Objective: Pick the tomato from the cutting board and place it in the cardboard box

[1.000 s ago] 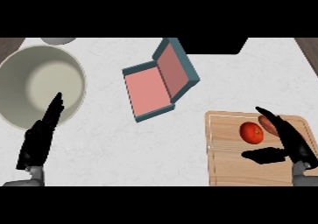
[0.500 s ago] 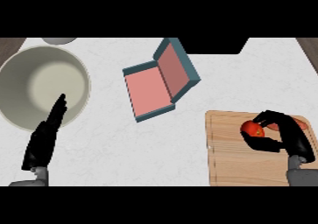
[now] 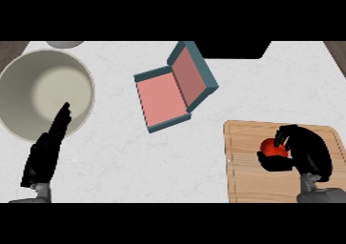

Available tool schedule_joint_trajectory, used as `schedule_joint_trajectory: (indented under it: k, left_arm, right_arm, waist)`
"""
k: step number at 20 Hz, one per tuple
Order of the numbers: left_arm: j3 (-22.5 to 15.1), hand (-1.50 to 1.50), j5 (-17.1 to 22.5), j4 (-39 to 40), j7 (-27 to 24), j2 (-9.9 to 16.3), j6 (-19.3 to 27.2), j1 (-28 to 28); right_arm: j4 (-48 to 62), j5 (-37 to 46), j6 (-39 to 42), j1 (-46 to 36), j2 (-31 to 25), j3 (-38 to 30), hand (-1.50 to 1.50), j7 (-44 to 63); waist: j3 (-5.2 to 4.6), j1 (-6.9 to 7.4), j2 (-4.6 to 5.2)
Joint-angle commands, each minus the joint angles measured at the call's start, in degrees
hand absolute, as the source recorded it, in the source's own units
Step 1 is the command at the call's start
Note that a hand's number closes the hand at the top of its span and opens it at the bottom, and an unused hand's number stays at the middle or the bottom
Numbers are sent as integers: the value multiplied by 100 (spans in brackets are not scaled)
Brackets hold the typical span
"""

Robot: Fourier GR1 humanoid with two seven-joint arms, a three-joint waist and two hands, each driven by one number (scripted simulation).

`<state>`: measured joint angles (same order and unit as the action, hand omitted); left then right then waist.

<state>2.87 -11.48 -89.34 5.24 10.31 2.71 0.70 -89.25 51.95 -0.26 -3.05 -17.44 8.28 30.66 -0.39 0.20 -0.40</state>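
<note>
A red tomato lies on the wooden cutting board at the lower right. My right hand is curled round the tomato from the right, hiding part of it. The box lies open in the middle of the counter, with teal walls, a pink inside and its lid tilted up to the right. My left hand rests at the lower left with straight fingers pointing up, holding nothing.
A large pale bowl sits at the far left, its rim just behind my left fingertips. A small grey object shows at the top left edge. A dark block sits at the back.
My right hand went from open beside the tomato to curled round it on the cutting board. The left hand has stayed where it was.
</note>
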Motion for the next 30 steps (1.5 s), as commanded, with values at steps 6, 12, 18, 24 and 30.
schedule_joint_trajectory:
  k: [6, 12, 18, 24, 30]
  left_arm:
    - [92, 0, -53, 347, -156, -84, 42, -204]
    - [-44, 0, -134, 191, -97, -115, 31, -78]
    - [41, 0, -25, -372, 294, 43, -124, 2]
    - [-99, 0, -229, -257, 485, -198, 66, -241]
    - [43, 0, -97, -15, 23, -140, -108, -26]
  right_arm:
    - [-1315, 1390, 908, -195, 150, 663, 150, 1453]
    - [-2871, 879, 802, -459, 613, 916, 150, 1326]
    - [-2880, 395, 845, -1572, 1052, 747, 150, 1186]
    - [-2109, 324, 808, -2617, 1446, 615, 150, 1001]
    - [-977, 218, 974, -3940, 1735, 243, 150, 1547]
  waist:
    - [37, -25, 36]
    - [38, -45, 22]
    - [40, 65, 31]
    - [40, 26, 42]
    - [37, 31, 40]
